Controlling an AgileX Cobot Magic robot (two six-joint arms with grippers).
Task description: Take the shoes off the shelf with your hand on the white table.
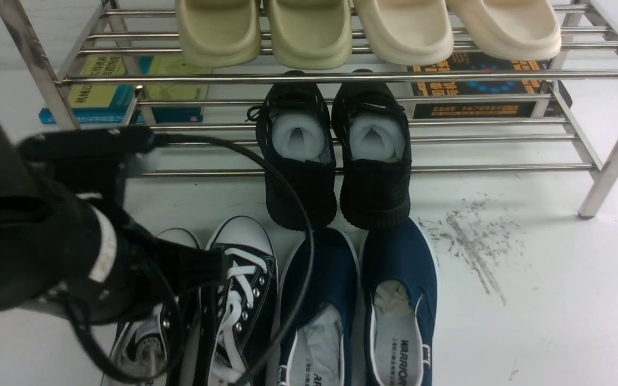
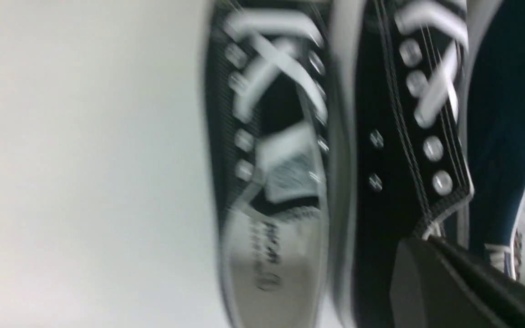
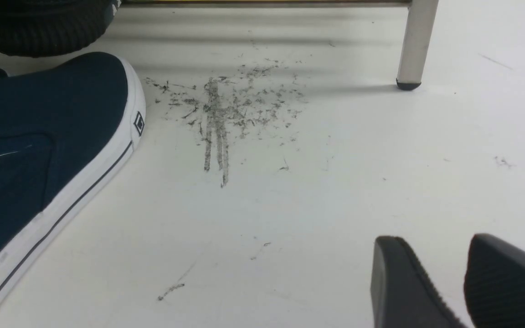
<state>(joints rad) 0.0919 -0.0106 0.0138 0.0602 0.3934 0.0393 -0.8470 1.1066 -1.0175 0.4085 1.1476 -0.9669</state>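
Item: the shoes [image 1: 242, 268]. They are off the shelf [image 1: 341, 78] and stand on the white table [image 1: 556, 311] in front of it, so I judge delivery nearly done.
Left gripper [image 1: 216, 268]: jaws pressed together, tips over the sneakers. I cannot tell whether they pinch canvas.
Right gripper [image 3: 431, 248]: jaws parted, empty, before the shelf's leg.

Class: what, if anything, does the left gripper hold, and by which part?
I cannot tell; the sneakers stand on the table below it, but whether its closed jaws pinch any canvas does not show.
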